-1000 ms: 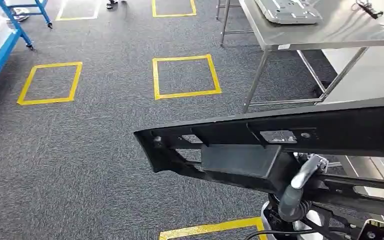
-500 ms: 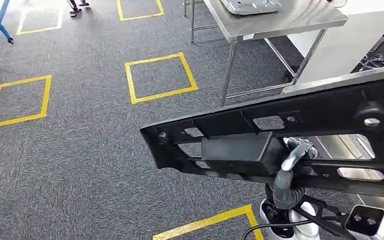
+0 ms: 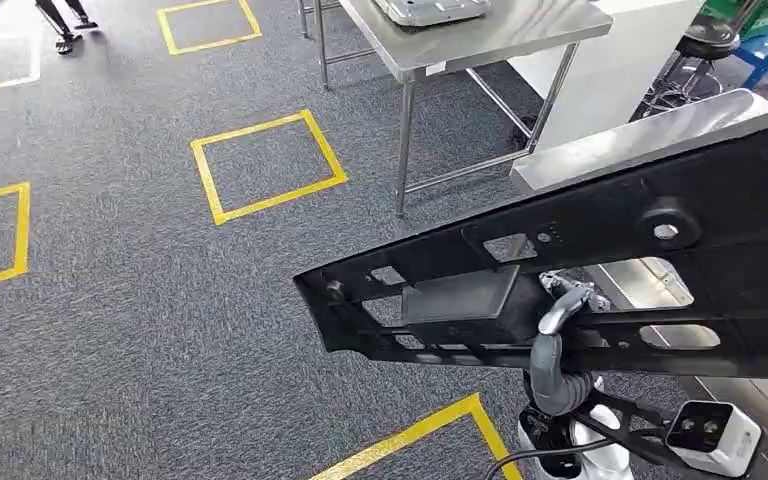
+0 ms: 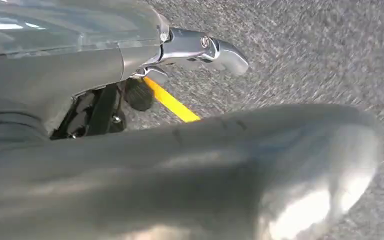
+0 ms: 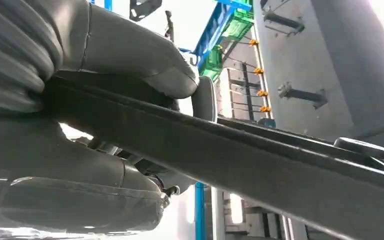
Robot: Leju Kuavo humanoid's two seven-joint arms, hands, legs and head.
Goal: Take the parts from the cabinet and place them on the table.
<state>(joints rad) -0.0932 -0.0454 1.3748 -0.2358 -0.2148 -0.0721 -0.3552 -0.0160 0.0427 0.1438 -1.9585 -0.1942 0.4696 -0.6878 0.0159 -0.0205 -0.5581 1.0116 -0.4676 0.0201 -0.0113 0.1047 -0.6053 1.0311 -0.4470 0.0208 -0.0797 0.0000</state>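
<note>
Overhead, black part (image 3: 600, 270) in right hand (image 5: 105, 75)

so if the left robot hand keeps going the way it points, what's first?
Most likely the carpet floor: the left robot hand points down at it, beside a yellow tape line. Nothing shows between; depth is unclear.

A broad grey thumb (image 4: 220, 170) of the left robot hand (image 4: 130, 150) is seen stretched across the lower half of the frame, its rounded tip caught bright at the lower right and softly blurred. Along the upper left, a grey ribbed cover (image 4: 55, 55) is shown, and from it a shiny metal finger (image 4: 205, 47) is pushed out toward upper centre. Behind, dark speckled carpet (image 4: 305, 55) is spread over the upper right. A short yellow tape line (image 4: 172, 102) is glimpsed at centre, between finger and thumb. Nothing is seen gripped.
</note>
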